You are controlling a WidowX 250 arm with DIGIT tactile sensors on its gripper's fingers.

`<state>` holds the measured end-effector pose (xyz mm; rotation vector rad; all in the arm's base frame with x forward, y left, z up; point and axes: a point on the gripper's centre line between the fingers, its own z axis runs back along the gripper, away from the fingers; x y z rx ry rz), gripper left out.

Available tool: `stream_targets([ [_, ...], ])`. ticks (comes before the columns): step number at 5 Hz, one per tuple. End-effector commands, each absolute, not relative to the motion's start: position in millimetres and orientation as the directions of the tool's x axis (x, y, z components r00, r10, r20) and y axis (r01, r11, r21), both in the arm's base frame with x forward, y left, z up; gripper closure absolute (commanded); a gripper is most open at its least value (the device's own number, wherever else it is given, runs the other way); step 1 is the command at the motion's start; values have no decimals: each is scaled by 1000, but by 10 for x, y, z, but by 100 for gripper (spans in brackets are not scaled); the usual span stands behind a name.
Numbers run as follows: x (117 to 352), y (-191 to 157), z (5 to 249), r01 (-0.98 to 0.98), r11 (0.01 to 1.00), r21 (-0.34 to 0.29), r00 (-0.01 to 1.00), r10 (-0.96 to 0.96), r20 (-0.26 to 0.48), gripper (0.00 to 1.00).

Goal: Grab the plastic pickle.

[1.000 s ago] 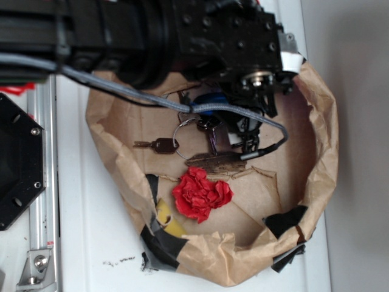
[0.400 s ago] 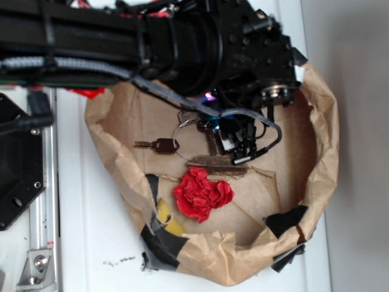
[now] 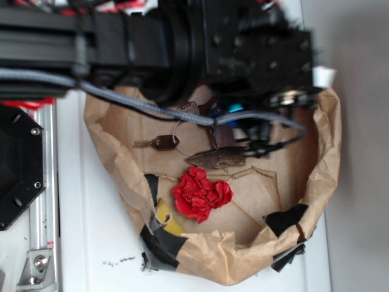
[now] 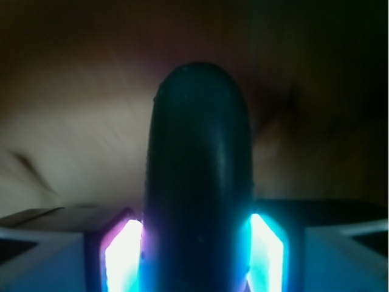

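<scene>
Wrist view is very close and dark. A plastic pickle [image 4: 197, 182] fills the middle. It is smooth, dark teal-green, and its round end points up. It sits right between the two fingers [image 4: 124, 255] of the tool [image 4: 197, 258], and both fingers press against its sides. One finger glows pink and white, the other glows blue. So the tool is clenched around the pickle. Behind it is only a brown blur.

Exterior view looks down from above. A big black robot arm [image 3: 152, 42] reaches across the top. A gray cable [image 3: 140, 106] hangs from it and loops over to the right. The tool [image 3: 234, 118] is low under the arm, inside a crumpled brown paper bowl [image 3: 325, 158]. A small blue glow shows there. The pickle itself is too hidden by the arm to make out from here.

More things lie in the paper bowl. A key [image 3: 157, 143] on a metal ring [image 3: 177, 137] is on the left. A flat, rough brown bark strip [image 3: 217, 159] lies just below the tool. A ruffled red paper wad [image 3: 200, 194] is below the bark strip, near it but not touching. Black tape [image 3: 164, 240] and a bit of yellow [image 3: 167, 219] patch the bowl's near wall. The bowl rests on a white tabletop [image 3: 97, 231]. A black plate [image 3: 18, 164] and a metal rail [image 3: 42, 243] are at the left edge.
</scene>
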<state>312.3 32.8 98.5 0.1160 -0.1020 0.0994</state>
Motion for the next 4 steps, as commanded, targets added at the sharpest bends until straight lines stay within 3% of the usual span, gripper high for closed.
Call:
stream_targets([
  [1, 3190, 41, 1857, -112, 987, 113, 982, 93, 165, 100],
  [3, 2865, -439, 1888, -68, 987, 148, 975, 34, 222, 100],
  [4, 2746, -386, 1867, -88, 982, 169, 966, 43, 255, 100],
])
